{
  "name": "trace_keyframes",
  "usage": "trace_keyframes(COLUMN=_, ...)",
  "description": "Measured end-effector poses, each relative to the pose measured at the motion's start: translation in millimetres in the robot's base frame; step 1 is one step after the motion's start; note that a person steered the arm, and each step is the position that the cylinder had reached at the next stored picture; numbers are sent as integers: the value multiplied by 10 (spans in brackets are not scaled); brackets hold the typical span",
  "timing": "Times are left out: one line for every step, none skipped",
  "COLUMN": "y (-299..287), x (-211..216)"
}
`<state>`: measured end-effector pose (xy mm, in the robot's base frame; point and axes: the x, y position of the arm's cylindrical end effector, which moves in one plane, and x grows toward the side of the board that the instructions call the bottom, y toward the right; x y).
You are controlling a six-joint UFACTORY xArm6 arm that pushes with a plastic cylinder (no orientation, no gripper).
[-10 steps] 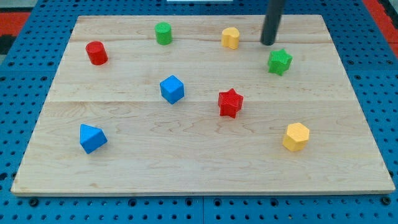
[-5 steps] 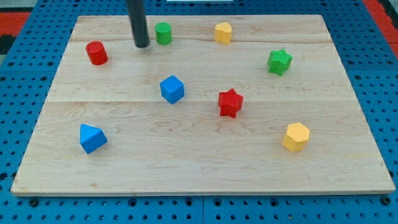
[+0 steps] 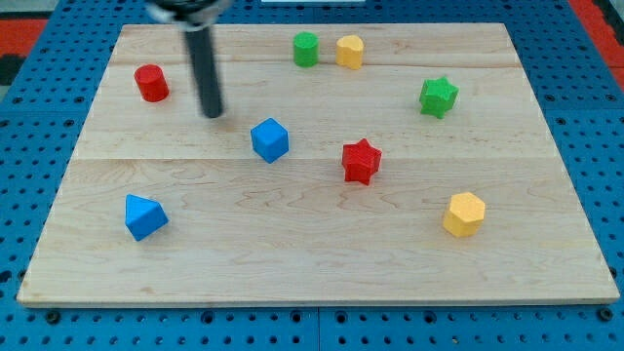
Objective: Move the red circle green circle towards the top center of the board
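Observation:
The red circle sits near the board's upper left. The green circle sits at the top centre, right beside a yellow block on its right. My tip rests on the board to the right of and slightly below the red circle, apart from it, and up-left of the blue cube. The rod rises up out of the view's top.
A green star is at the right, a red star at the centre, a yellow hexagonal block at the lower right and a blue wedge-like block at the lower left. The wooden board lies on a blue pegboard.
The green circle has shifted right to beside the yellow block. My tip crossed from the top right to the left, then came down to right of the red circle.

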<state>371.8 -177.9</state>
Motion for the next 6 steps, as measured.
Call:
trace_keyframes(y=-849, x=-159)
trace_keyframes(y=-590, x=-524)
trace_keyframes(y=199, x=-683)
trace_keyframes(y=814, x=-878)
trace_keyframes(y=1088, x=-561)
trace_keyframes(y=1507, x=-144)
